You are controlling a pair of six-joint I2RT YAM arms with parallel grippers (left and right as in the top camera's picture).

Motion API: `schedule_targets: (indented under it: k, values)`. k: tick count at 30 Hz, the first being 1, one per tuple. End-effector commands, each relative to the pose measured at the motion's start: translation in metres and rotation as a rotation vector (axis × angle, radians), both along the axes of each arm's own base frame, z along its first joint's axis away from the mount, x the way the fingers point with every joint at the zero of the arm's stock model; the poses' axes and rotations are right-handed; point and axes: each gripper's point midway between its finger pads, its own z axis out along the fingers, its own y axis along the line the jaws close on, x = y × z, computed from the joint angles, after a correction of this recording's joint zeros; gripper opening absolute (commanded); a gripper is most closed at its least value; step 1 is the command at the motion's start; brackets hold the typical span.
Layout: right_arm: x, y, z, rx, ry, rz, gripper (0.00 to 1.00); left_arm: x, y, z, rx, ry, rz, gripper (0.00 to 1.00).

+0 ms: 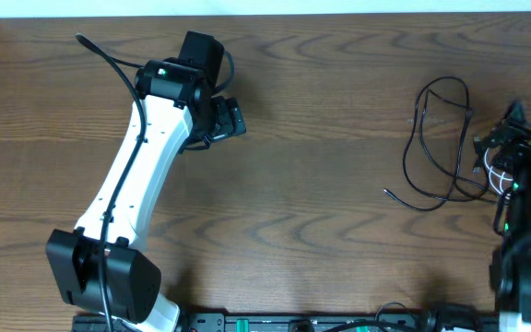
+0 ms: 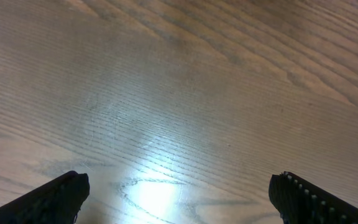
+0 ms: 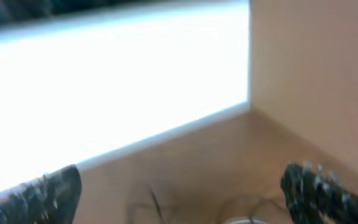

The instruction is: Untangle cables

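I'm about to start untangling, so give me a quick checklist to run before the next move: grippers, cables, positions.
1. left gripper open and empty: ok.
2. right gripper open: ok.
3. left gripper near black cables: not ok, it is over bare table, far from them.
4. black cables' loops visible: ok, at the right.
5. white cable crossings visible: cannot tell, the right arm hides part.

The brown wooden table (image 1: 339, 212) is showing wavy darker grain beneath the black left gripper (image 2: 179, 190). Thin black looping cables (image 1: 439, 138) are contrasting against it just beside the black right gripper (image 3: 182, 186); a short white cable (image 1: 496, 180) is showing pale close by it.
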Motion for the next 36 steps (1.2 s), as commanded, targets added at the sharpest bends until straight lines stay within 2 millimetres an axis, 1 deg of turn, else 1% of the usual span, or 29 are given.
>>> schedule_targets:
  k: [1,4,7,11,16,19,24,26,30,33,36]
  values:
    - [-0.018,0.024,0.024,-0.031,-0.162,0.105,0.99,0.001,0.005,0.005,0.015,-0.016,0.0,0.98]
    - [-0.035,0.035,0.037,-0.057,-0.292,0.157,0.99,0.001,0.005,0.005,0.015,-0.016,-0.001,0.98]
    - [-0.05,0.048,0.039,-0.089,-0.395,0.214,0.99,0.001,0.005,0.005,0.015,-0.016,0.0,0.98]
    - [-0.064,0.07,0.027,-0.217,-0.475,0.299,0.99,0.001,0.005,0.005,0.015,-0.016,0.0,0.98]
    - [-0.083,0.073,0.008,-0.254,-0.585,0.296,0.99,0.001,0.005,0.005,0.015,-0.016,-0.001,0.98]
    - [-0.088,0.072,-0.012,-0.259,-0.61,0.291,0.99,0.001,0.005,0.005,0.015,-0.016,0.0,0.98]
    - [-0.084,0.072,-0.04,-0.254,-0.588,0.293,0.99,0.001,0.005,0.005,0.015,-0.016,-0.001,0.98]
    - [-0.08,0.07,-0.051,-0.241,-0.559,0.283,0.99,0.001,0.005,0.005,0.015,-0.016,0.0,0.98]
    - [-0.066,0.069,-0.077,-0.203,-0.442,0.286,0.99,0.001,0.005,0.005,0.015,-0.016,-0.001,0.98]
    - [-0.054,0.071,-0.11,-0.172,-0.305,0.307,0.99,0.001,0.005,0.005,0.015,-0.016,-0.001,0.98]
    - [-0.044,0.075,-0.164,-0.13,-0.086,0.336,0.99,0.001,0.005,0.005,0.015,-0.016,-0.001,0.98]
